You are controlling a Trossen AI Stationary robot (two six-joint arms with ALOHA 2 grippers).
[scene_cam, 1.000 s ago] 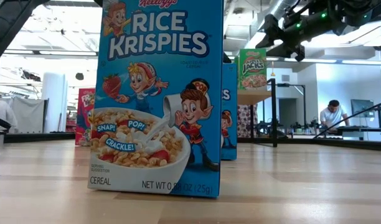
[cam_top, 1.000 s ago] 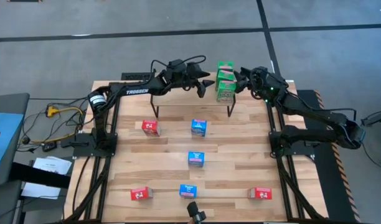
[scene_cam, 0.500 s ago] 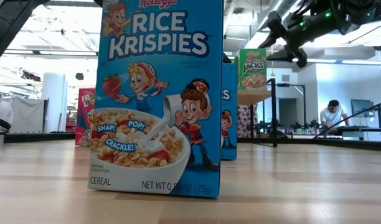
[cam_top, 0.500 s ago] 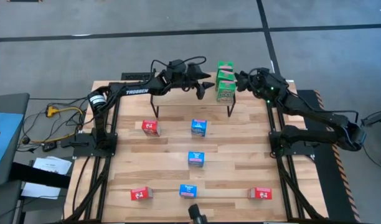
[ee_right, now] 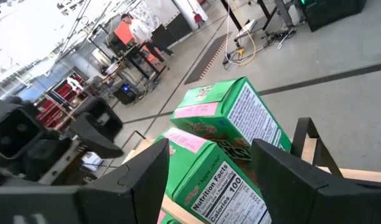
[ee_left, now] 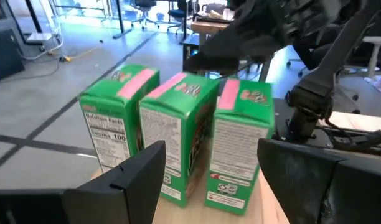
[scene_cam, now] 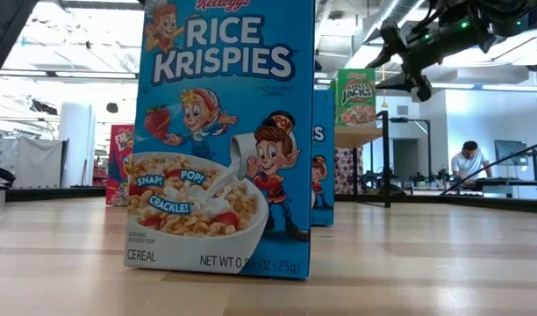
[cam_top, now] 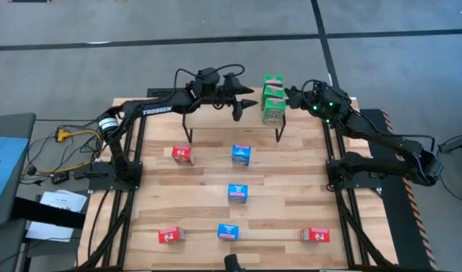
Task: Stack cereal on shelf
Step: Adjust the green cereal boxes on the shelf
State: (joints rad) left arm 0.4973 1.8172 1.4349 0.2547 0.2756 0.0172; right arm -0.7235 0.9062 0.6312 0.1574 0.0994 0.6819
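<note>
Three green cereal boxes stand upright in a row on the shelf, at its right end, side by side and touching. Nothing holds them now. The other six boxes are on the big table: a red box and a blue box close to the shelf, another blue box in the middle, and a red box, a blue box and a red box along the near edge.

The left gripper hangs over the shelf, just beside the green boxes, with its fingers spread and nothing between them. Since a second ago the left arm has lifted and swung a little away from the boxes. The right gripper is just on the other side of the green row. Its fingers are spread too and empty, and it has barely moved.

So it looks like the green boxes are done and let go. The red and blue boxes are not yet on the shelf. Most likely an arm goes down next for a box on the table, perhaps the red or the blue one near the shelf.
</note>
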